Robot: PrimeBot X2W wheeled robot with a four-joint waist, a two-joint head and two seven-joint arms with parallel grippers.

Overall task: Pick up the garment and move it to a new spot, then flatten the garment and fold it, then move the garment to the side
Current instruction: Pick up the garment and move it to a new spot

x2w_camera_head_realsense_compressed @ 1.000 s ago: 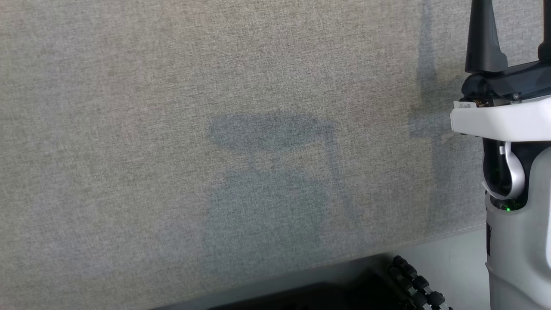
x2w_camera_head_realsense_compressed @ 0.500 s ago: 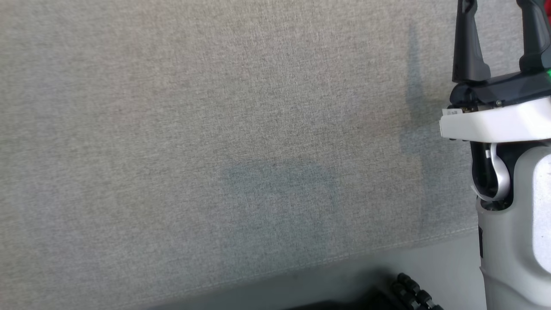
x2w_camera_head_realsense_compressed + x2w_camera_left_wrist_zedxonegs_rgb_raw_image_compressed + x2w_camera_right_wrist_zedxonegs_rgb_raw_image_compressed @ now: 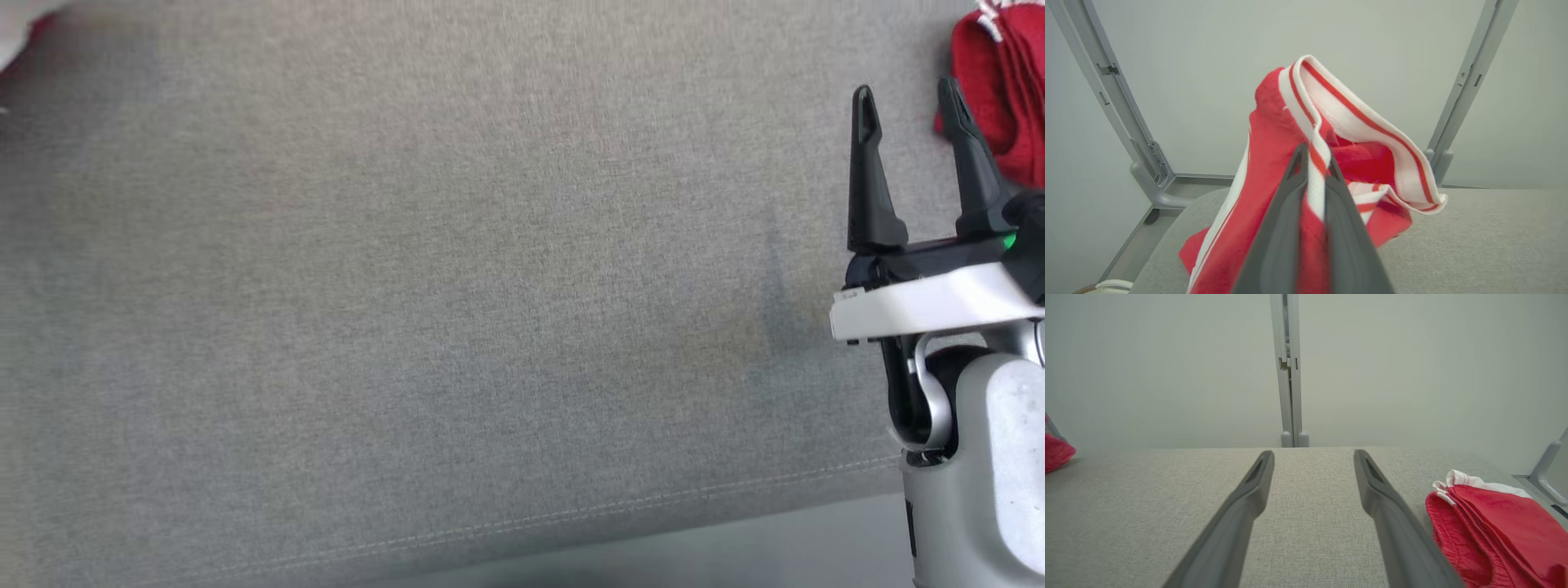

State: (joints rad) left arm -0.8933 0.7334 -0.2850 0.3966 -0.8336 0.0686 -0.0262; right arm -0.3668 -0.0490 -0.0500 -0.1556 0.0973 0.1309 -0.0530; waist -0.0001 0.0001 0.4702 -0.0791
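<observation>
Check L gripper: fingers pressed together, pinching the garment at its white-and-red striped band. Garment is red and bunched, held up at the pinch pt. Its lower folds reach the grey table near a corner. Check R gripper: you see its fingers spread wide, well above the table fabric. A 2nd red garment, folded w/ white trim at its far end, lies on the table near R gripper, on its right.

Soft, even light is recorded; a faint shadow is cast on the grey cloth surface beside the right gripper, the near fingers and garment are blurred, and frame posts are splayed by lens distortion.
</observation>
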